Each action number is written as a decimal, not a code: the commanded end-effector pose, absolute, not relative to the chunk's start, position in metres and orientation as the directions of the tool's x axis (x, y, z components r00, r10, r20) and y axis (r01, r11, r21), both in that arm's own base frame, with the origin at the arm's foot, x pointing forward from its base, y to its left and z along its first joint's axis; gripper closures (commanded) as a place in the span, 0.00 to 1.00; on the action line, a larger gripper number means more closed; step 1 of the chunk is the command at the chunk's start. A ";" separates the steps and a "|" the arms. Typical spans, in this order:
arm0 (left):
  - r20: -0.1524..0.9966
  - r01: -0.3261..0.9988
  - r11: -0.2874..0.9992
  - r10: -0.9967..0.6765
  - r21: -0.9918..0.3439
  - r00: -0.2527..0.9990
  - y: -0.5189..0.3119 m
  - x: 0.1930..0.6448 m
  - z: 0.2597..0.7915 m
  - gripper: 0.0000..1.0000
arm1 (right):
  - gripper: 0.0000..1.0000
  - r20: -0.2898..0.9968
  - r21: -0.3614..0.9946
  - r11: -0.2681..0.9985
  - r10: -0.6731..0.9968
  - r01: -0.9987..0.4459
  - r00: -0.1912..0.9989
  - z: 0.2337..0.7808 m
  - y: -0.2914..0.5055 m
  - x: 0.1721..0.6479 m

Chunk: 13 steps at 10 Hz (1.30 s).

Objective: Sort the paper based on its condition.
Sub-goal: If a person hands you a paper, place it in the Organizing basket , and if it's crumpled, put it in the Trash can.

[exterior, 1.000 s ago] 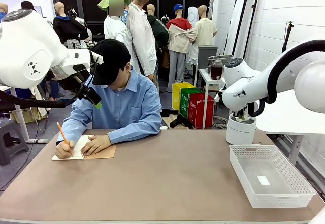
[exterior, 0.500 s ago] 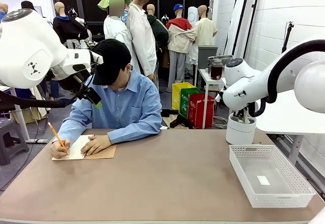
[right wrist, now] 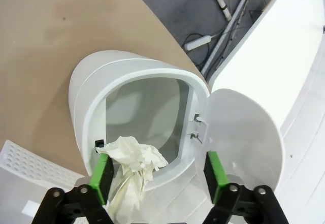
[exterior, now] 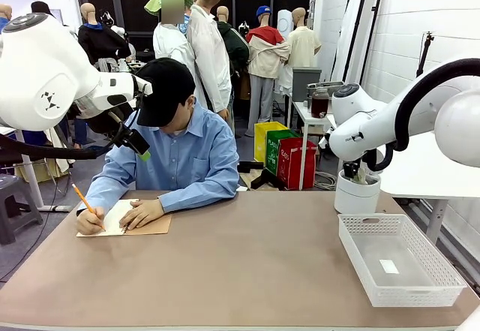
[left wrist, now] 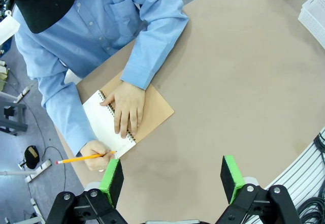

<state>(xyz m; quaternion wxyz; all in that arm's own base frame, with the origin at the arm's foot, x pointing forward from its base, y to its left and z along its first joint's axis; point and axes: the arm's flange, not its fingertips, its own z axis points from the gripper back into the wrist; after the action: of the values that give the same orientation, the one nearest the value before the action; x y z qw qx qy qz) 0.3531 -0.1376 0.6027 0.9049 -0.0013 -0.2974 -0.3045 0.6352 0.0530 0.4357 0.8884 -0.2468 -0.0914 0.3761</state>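
A crumpled white paper hangs at the mouth of a white bin whose lid stands open. My right gripper is open right above that bin, and the paper lies beside its left pad. In the front view the right gripper hovers over the bin at the far right. My left gripper is open and held high over the person's side of the table; it also appears at the upper left of the front view. No flat loose sheet lies on the table.
A person writes with a pencil in a spiral notebook at the far left; one hand rests on it. A white basket holding a tiny scrap stands at the right front.
The person's pencil hand has shifted a little to the left on the notebook page. Both arms stay about where they were.
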 end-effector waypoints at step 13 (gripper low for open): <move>0.541 0.557 0.811 -0.554 0.179 0.633 -0.137 0.353 0.604 0.00 | 0.00 0.006 -0.525 0.598 0.715 -0.606 0.700 0.455 0.065 0.640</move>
<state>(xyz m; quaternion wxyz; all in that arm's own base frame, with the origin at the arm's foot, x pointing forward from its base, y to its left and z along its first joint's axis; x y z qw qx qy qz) 0.3531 -0.1377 0.6027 0.9049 -0.0013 -0.2974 -0.3045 0.6390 0.0677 0.4557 0.8875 -0.2499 -0.1031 0.3732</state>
